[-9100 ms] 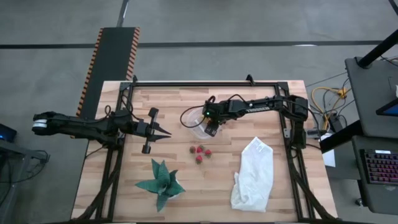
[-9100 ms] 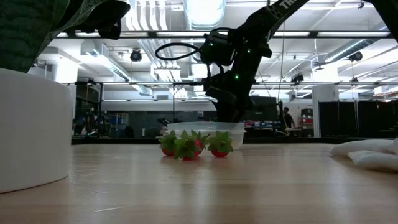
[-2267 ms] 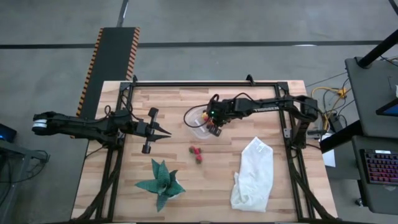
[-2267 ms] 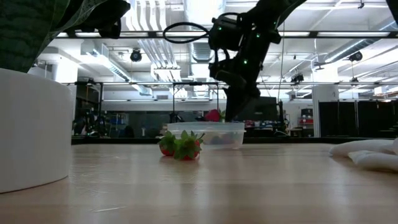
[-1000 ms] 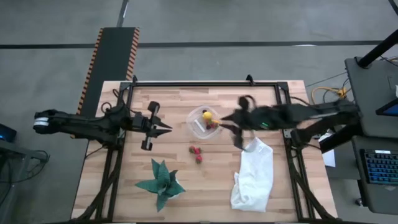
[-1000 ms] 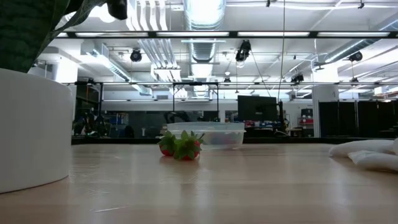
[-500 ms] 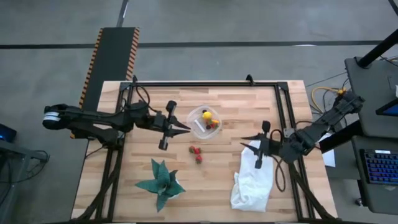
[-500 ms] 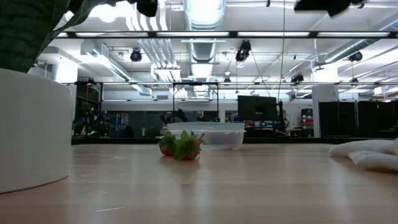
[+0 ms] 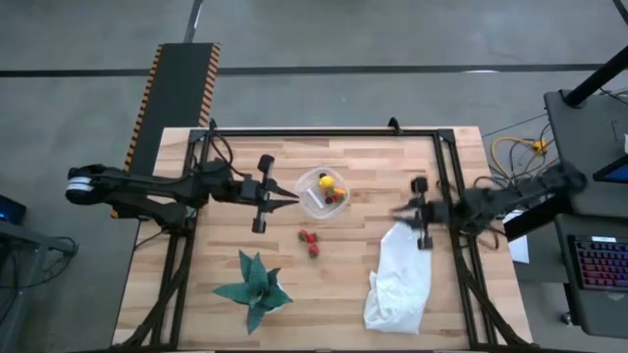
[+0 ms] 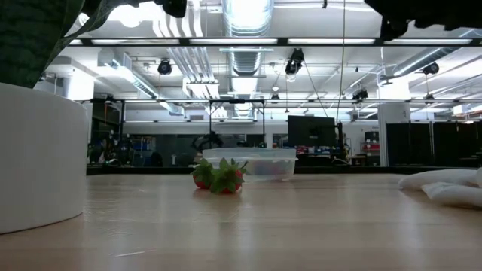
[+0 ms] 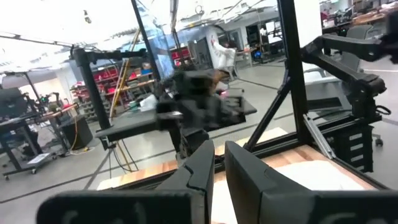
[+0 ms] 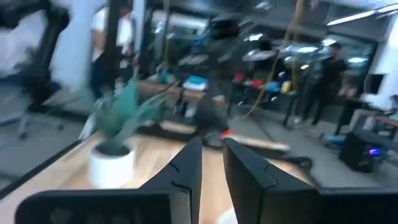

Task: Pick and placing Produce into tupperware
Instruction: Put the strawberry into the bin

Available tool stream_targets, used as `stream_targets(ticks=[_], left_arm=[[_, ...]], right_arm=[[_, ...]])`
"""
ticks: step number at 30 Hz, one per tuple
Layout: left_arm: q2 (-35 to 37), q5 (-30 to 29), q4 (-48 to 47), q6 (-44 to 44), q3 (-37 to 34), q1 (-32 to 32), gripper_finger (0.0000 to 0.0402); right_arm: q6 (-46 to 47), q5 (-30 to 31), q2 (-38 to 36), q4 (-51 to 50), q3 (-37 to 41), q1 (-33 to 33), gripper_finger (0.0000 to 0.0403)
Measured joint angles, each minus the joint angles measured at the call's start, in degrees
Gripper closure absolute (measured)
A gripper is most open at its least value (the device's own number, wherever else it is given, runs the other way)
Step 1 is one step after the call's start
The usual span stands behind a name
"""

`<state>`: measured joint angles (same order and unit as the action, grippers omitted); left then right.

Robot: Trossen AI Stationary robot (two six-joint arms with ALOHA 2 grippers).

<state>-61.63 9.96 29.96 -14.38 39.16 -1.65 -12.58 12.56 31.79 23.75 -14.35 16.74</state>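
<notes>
I am seeing the tupperware (image 9: 322, 192) sitting near the middle of the wooden table (image 9: 294, 294), toward its far edge, with a yellow piece (image 9: 327, 181) and some red and dark produce lying inside. Three strawberries (image 9: 310, 241) are lying on the bare wood just in front of the tub; in the low view they (image 10: 218, 178) are standing against its clear wall (image 10: 263, 162).

The left gripper (image 9: 290, 198) is hanging just to the left of the tub, clear of it, fingers drawn close together with only a narrow slit between them and nothing pinched. The right gripper (image 9: 400, 212) is hanging over the top end of the white cloth bag (image 9: 400, 277), well to the right of the tub; its fingers also are standing nearly together, empty.

A green spiky plant is standing at the near left of the table. The table is resting on grey floor, with a hazard-striped ramp (image 9: 177, 88) behind. The low view is looking into a workshop hall with ceiling ducts (image 10: 242, 19) and lights. The right wrist view is showing people (image 12: 329, 68) standing in the room.
</notes>
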Motion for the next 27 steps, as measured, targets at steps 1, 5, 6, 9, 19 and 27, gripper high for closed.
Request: stream_targets(ticks=[1,5,6,9,19,27], left_arm=[[-0.2,0.0,0.0,0.0,-0.1,0.0,0.0377],[-1.7,0.0,-0.1,0.1,-0.2,0.0,0.0377],[-2.0,0.0,-0.1,0.1,-0.2,0.0,0.0377],[-2.9,0.0,-0.1,0.1,-0.2,-0.1,0.0377],[-4.7,-3.0,-0.4,0.0,-0.2,-0.5,0.0377],[-6.6,-4.1,-11.0,-2.7,2.3,-1.7,0.0377]], right_arm=[[0.8,-3.1,-2.3,-2.2,0.0,-3.0,0.0344],[7.7,-10.0,-9.4,-15.7,-0.6,-14.1,0.0344],[8.9,-11.5,-10.2,-16.6,-0.5,-15.8,0.0344],[10.5,-16.1,-12.7,-16.3,1.0,-17.9,0.0344],[11.3,-10.8,-15.9,-7.0,10.5,-17.9,0.0344],[9.7,-9.4,-15.6,-3.7,12.0,-17.9,0.0344]])
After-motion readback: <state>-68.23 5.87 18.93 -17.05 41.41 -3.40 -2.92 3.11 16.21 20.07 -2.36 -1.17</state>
